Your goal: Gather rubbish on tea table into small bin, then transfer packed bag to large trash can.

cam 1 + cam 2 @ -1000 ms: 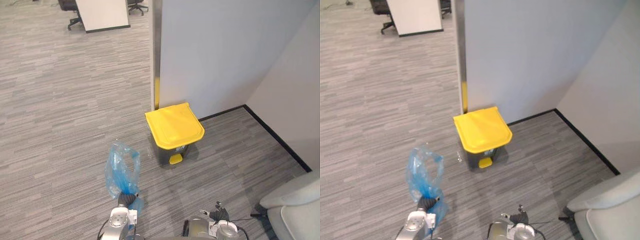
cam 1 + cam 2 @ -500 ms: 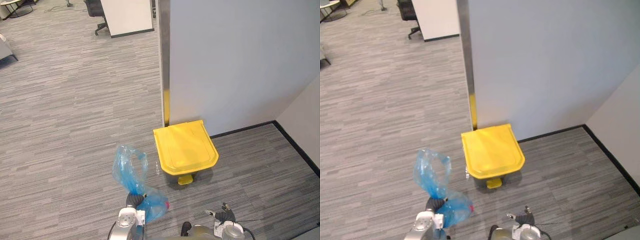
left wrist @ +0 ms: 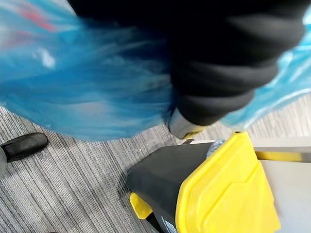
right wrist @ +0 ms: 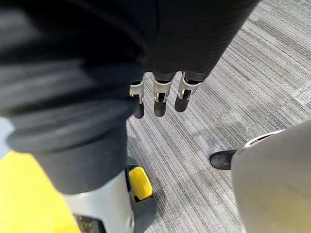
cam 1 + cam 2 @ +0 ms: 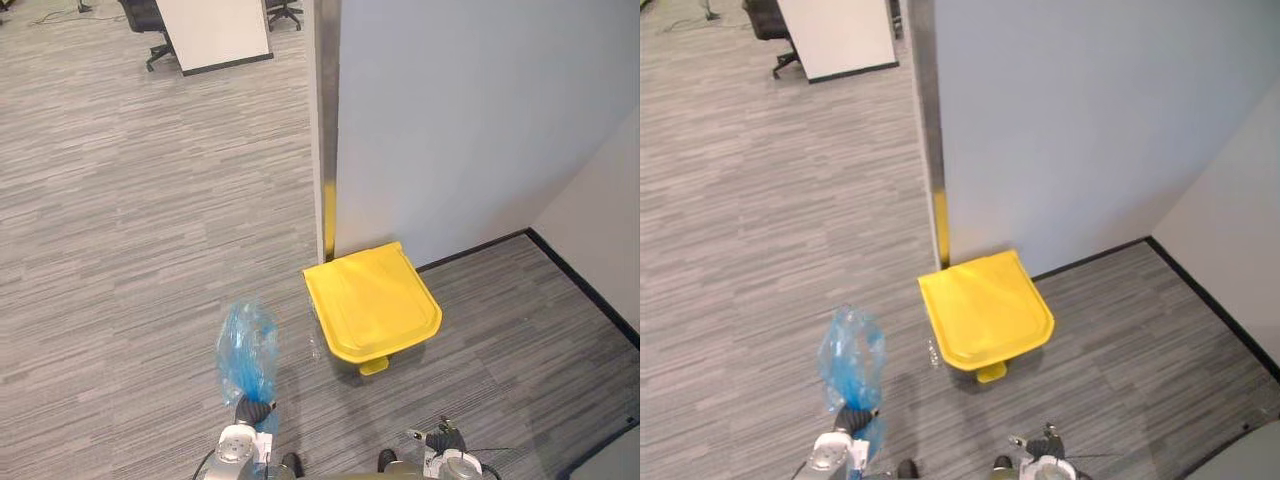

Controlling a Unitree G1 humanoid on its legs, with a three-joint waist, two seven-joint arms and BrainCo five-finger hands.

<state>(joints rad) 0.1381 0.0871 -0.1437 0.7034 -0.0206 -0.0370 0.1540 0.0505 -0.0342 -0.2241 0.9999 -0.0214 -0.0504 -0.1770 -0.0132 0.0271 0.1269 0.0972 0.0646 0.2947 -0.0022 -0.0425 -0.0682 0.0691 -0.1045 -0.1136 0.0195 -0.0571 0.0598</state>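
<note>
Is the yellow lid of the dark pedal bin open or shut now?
Shut: the yellow plastic lid lies flat over the dark grey bin, hiding its opening.

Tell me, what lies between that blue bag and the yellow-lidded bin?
Grey carpet only, apart from tiny pale specks beside the bin; the left eye view shows the blue bag apart from it.

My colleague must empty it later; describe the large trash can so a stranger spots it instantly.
Find the pale partition wall with a metal strip down its end. At its foot, on grey carpet, stands the trash can. Its closed bright yellow lid and pedal over a dark body set it apart from the blue plastic bag in the left hand.
</note>
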